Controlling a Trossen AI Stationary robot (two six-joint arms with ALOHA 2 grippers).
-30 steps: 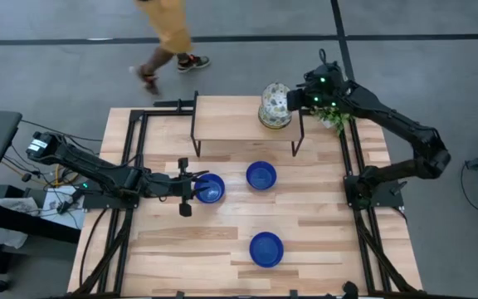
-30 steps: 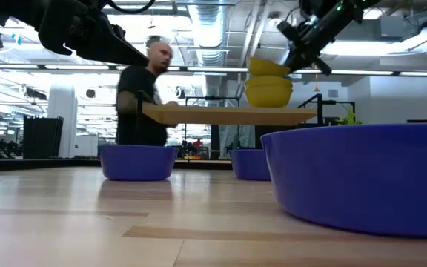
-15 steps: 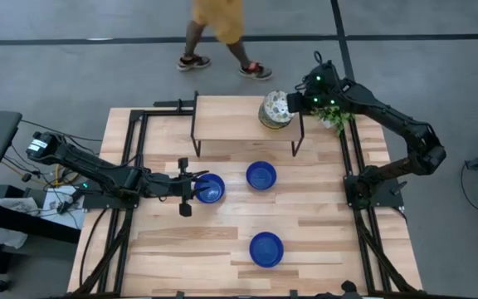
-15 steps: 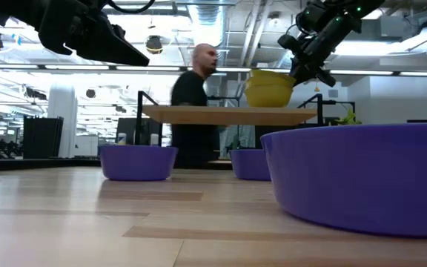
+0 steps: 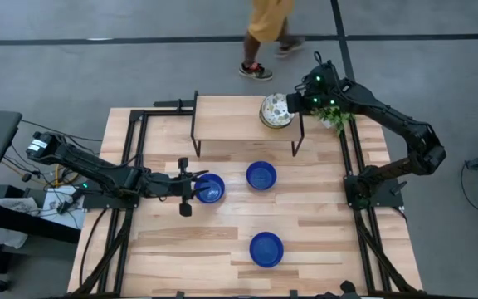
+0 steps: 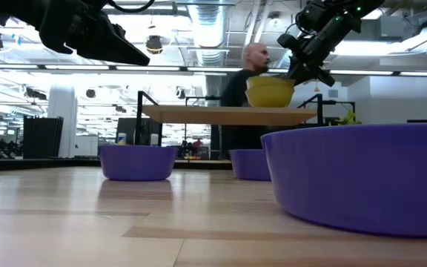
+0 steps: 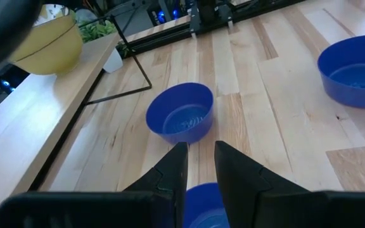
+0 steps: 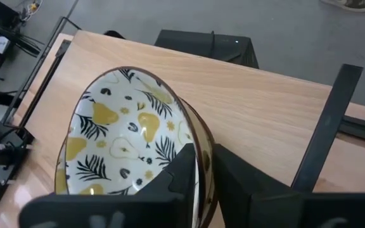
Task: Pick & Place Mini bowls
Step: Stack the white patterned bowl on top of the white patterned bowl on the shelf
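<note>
The right gripper (image 5: 295, 103) is positioned at the far right of the raised wooden shelf (image 5: 231, 124), its fingers loosening around the rim of the patterned bowl (image 5: 275, 110), with one finger inside and one outside the wall as the right wrist view shows (image 8: 132, 136). This cream bowl with yellow-green pattern sits on top of a stack at the shelf's right end; in the low view it rests in the bowl below it, which stands on the shelf top. The left gripper (image 5: 196, 188) is extended over the table (image 5: 322, 224), well above the left blue bowl (image 5: 212, 189); its fingers (image 7: 170, 171) stand slightly apart with nothing between them. A second blue bowl (image 5: 261, 175) sits just right of it at table centre, and a third blue bowl (image 5: 265, 248) sits near the front edge. A small green plant (image 5: 335, 118) stands beside the shelf's right leg. A person (image 5: 268, 33) walks past beyond the far table edge.
</note>
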